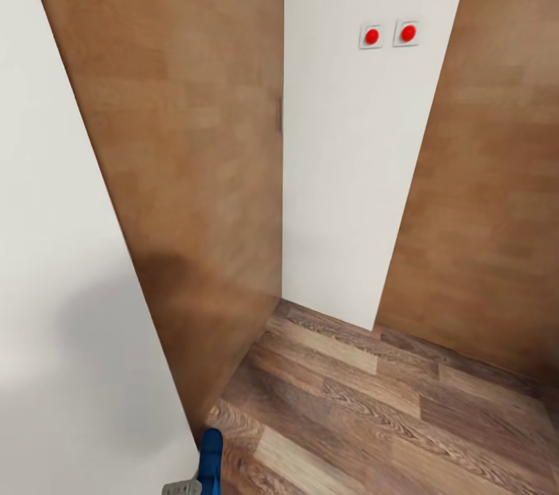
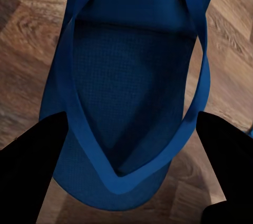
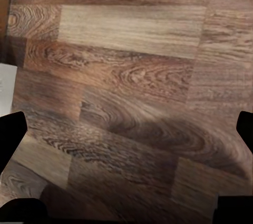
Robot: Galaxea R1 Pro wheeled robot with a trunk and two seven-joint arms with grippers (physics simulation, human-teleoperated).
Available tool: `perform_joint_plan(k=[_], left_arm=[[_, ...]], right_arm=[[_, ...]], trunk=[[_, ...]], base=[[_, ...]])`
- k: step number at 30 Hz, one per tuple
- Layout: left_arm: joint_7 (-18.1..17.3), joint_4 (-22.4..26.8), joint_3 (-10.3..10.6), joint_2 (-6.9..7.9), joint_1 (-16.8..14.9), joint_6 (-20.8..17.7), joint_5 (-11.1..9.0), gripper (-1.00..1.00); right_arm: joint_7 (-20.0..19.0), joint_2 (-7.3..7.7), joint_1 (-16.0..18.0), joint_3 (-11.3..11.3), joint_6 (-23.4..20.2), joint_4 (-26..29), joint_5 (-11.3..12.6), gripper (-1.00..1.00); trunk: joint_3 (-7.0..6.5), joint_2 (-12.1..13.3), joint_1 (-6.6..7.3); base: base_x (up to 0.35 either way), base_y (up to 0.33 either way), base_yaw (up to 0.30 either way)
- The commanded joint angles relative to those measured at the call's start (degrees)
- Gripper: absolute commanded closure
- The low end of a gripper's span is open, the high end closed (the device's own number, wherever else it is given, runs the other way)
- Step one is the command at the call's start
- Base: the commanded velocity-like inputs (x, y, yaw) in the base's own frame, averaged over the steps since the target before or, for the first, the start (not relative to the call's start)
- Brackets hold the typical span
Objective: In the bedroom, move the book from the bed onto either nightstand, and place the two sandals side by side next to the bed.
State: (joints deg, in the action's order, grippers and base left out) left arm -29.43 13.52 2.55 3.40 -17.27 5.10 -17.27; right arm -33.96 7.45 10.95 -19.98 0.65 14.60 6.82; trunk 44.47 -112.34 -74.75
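We face a corner of white wall (image 1: 341, 169) set between two wood-grain door panels, one at our left (image 1: 186, 130) and one at our right (image 1: 497, 192), with wood-plank floor (image 1: 373, 417) running up to them. Two white switch plates with red buttons (image 1: 389, 35) sit side by side high on the white wall. A second white wall (image 1: 54, 285) fills the near left of the head view. At the bottom edge of that view a sliver of blue sandal (image 1: 210, 460) stands nearly upright, with a pale grey part beside it that may belong to our left arm, though too little shows for us to be sure. From the left wrist, the same blue flip-flop (image 2: 132, 87) hangs between the two dark fingers (image 2: 31, 171) of our left gripper (image 2: 129, 174), which pinches it at the toe end where the two straps meet in a V, the floor planks showing beyond. Our right gripper (image 3: 126, 171) is spread wide, its dark fingertips (image 3: 10, 134) at either edge, holding nothing over bare planks.
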Motion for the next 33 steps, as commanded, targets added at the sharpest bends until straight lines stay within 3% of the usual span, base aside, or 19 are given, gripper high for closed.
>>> perform_joint_plan(k=[1, 10, 33], left_arm=[[-0.1, -0.1, 0.3, 0.03, 0.0, 0.3, -0.3, 1.0], [-0.1, -0.1, 0.3, 0.03, 0.0, 0.3, -0.3, 1.0], [-0.2, -0.1, 0.3, 0.03, 0.0, 0.3, -0.3, 1.0]], right_arm=[[-0.2, 0.02, 0.0, 0.0, 0.1, -0.1, 0.5, -1.0], [-0.2, 0.02, 0.0, 0.0, 0.1, -0.1, 0.5, -1.0], [-0.2, 0.02, 0.0, 0.0, 0.1, -0.1, 0.5, -1.0]], trunk=[[0.05, 0.0, -0.01], [0.05, 0.0, -0.01], [0.05, 0.0, -0.01]], base=[[0.137, 0.0, 0.0], [0.024, 0.0, -0.061], [0.026, 0.0, -0.242]])
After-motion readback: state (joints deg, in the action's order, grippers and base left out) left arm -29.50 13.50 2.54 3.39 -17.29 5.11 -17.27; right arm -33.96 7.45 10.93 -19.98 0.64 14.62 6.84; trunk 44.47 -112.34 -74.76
